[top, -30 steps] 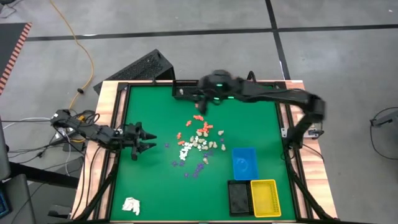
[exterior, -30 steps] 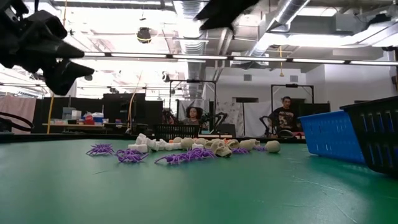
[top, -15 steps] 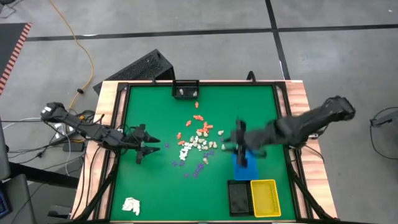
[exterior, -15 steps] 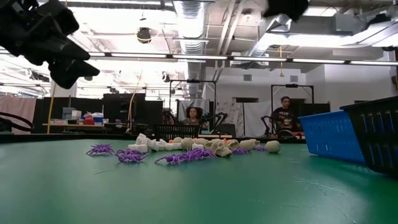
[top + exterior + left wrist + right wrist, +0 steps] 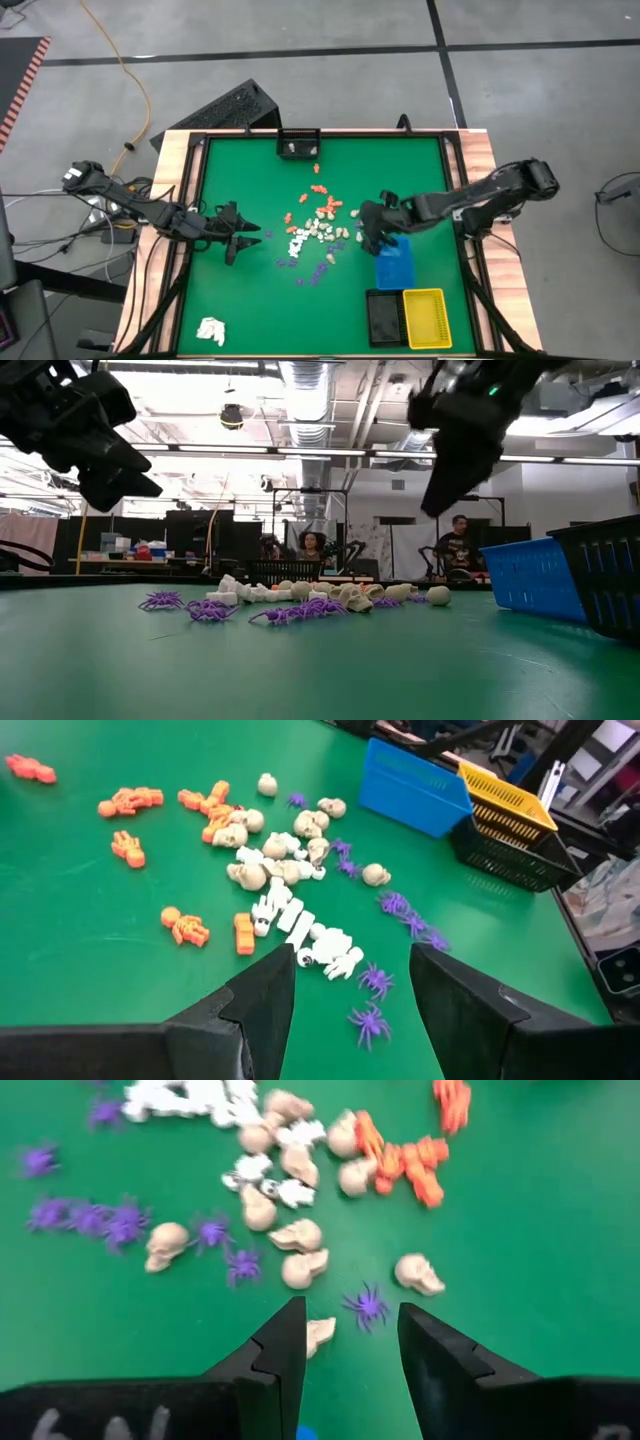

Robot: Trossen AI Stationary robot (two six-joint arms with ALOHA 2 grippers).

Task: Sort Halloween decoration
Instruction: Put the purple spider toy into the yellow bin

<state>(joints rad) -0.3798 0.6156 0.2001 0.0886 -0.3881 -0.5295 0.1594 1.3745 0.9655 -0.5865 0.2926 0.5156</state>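
Green felt table [image 5: 250, 300] holds the Halloween decoration [image 5: 318, 232], a loose pile of tiny pieces between both grippers. The right gripper [image 5: 343, 1342], fingers apart and empty, hovers just beside cream skulls. The left gripper [image 5: 348, 982], fingers apart, faces the pile's purple spiders.

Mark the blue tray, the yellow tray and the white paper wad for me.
blue tray [image 5: 396, 268]: high view, bare floor of the tray.
yellow tray [image 5: 424, 316]: high view, middle of its floor.
white paper wad [image 5: 211, 330]: high view, centre of the wad.
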